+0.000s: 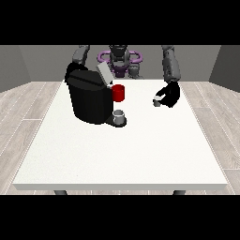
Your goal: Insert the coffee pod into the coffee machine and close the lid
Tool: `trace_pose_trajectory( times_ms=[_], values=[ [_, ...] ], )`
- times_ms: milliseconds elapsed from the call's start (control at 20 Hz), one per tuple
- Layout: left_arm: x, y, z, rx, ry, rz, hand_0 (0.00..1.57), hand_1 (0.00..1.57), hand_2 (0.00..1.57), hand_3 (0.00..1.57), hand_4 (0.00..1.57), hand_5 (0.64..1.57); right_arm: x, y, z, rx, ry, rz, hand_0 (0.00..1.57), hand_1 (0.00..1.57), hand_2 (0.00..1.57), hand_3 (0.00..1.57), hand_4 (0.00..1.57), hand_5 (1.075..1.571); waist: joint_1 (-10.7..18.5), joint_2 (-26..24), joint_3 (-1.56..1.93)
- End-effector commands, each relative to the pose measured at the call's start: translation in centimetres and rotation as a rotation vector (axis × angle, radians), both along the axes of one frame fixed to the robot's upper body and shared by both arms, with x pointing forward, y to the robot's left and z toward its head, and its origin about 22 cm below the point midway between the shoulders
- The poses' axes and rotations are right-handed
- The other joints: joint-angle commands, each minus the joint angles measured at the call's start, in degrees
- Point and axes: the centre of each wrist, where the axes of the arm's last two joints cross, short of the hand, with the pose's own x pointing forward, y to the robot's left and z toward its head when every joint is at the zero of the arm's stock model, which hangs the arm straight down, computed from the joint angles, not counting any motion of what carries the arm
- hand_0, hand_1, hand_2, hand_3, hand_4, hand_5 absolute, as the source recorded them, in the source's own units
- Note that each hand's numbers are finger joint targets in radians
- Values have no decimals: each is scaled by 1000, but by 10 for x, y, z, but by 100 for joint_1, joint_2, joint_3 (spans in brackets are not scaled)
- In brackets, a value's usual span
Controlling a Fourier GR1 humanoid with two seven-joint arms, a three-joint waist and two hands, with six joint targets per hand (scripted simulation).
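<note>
1. Facing you across the white table (117, 154), the robot (120, 58) stands small at the top of the view, its arms reaching over the tabletop towards the camera.
2. You will find the black coffee machine (89, 98) on the table at the view's left, towards the robot's side. Its grey lid (104, 73) stands raised and tilted, so the lid is not closed.
3. The red pod holder is fixed to the machine, on its side nearer the view's middle.
4. A small grey cup (120, 116) sits on the machine's low front tray, below the red pod holder in the picture.
5. The hand at the view's right (169, 95) hangs low over the table, well apart from the machine. Its fingers are curled round a small grey thing, which reads as the coffee pod (157, 103). You cannot tell whether the pod touches the tabletop.
6. Between that hand and the machine you have bare tabletop; the red pod holder is on that side of the machine.
7. The arm at the view's left (80, 56) drops behind the machine, which hides its hand. You cannot see that hand or how its fingers lie.
8. Grey plank flooring (28, 108) surrounds the table.
</note>
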Motion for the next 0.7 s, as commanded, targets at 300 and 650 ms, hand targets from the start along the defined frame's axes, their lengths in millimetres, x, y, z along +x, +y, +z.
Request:
trace_pose_trajectory(
  times_ms=[300, 650],
  values=[
    [39, -57, 54, -22, -29, -158, 1243, 1243, 1327, 1315, 535, 1571, 10, 6, -24, 34, 103, -33, 0, 0, 0, 0, 459, 1571, 166, -534, 1],
    [44, -77, 67, -4, -19, -187, 1256, 1256, 1331, 1292, 545, 1571, 10, -20, -39, 11, 114, -28, 0, 0, 0, 0, 443, 1571, 210, -633, 1]
  ],
)
